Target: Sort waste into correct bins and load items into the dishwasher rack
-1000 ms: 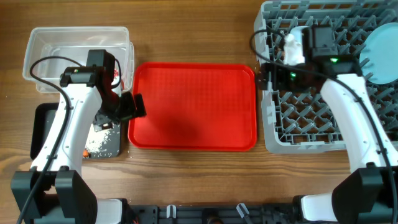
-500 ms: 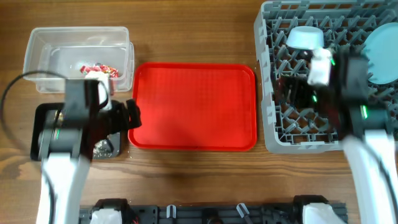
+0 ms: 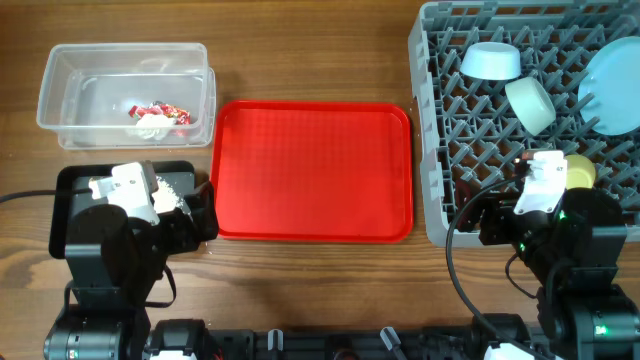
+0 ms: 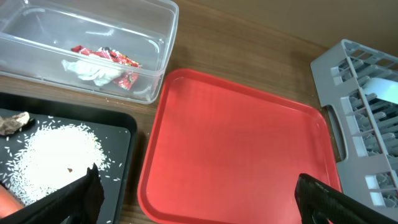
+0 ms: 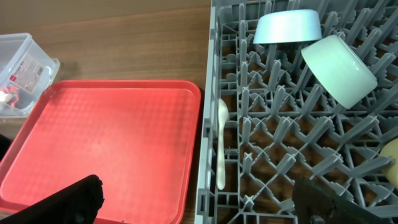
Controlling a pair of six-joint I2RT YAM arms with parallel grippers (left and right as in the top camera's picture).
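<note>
**Q:** Where is the waste?

**A:** A red printed snack wrapper (image 4: 112, 57) and a crumpled white napkin (image 4: 93, 72) lie touching inside the clear rectangular plastic tub (image 4: 93, 25), towards its right wall. White rice (image 4: 56, 152) is scattered in the shallow black rectangular tray (image 4: 121, 155) just in front of the tub. A small brownish food scrap (image 4: 12, 122) sits at the rice's left edge, and a sliver of orange carrot (image 4: 6, 199) shows in the lower left corner.

**Q:** And the tableware?

**A:** It is in the large square grey plastic rack (image 3: 432, 150), right of the flat red serving tray (image 3: 310, 170). One small light-blue bowl (image 5: 287, 28) sits tipped among the back pegs, with another light-blue bowl (image 5: 339, 62) tilted just beside it. A round light-blue plate (image 3: 612, 85) shows at the rack's right edge. A small yellow cup (image 3: 578, 172) sits nearer the front, and a white spoon (image 5: 221, 143) lies along the left side.

**Q:** The grippers?

**A:** The left gripper (image 4: 198, 183) and right gripper (image 5: 198, 185) are both spread wide and hold nothing. Both arms sit at the table's near edge.
</note>
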